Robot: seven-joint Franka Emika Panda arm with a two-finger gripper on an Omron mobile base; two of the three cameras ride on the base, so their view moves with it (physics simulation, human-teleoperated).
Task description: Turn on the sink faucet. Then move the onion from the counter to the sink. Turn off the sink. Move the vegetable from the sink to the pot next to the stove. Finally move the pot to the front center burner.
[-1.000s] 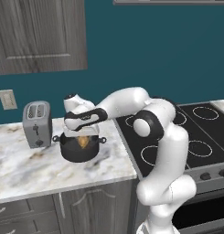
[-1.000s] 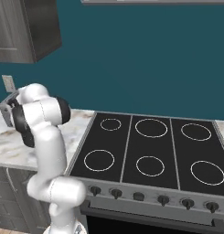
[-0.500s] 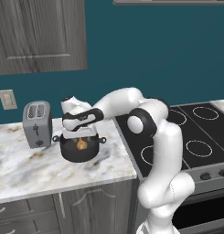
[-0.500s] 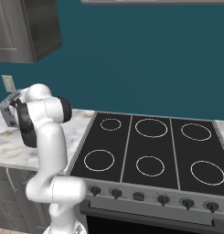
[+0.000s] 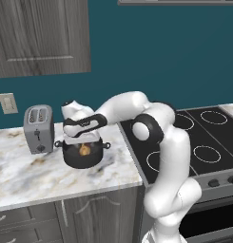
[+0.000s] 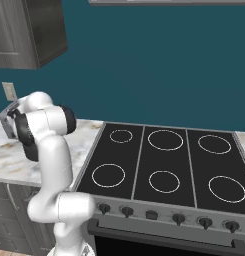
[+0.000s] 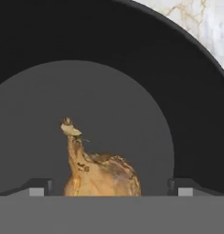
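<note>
The black pot stands on the marble counter, left of the stove. The tan-brown onion lies on the pot's floor. My gripper hangs straight over the pot, pointing down into it. In the hand view the onion rests on the grey pot bottom, stalk up. My gripper is open: the fingertips stand wide apart on either side of the bulb, clear of it.
A silver toaster stands on the counter just left of the pot. The black cooktop with white ring burners lies to the right, with knobs along its front. Wood cabinets hang above the counter.
The jaws have spread wider and let go of the onion, which now lies in the pot. The hand has stayed over the pot.
</note>
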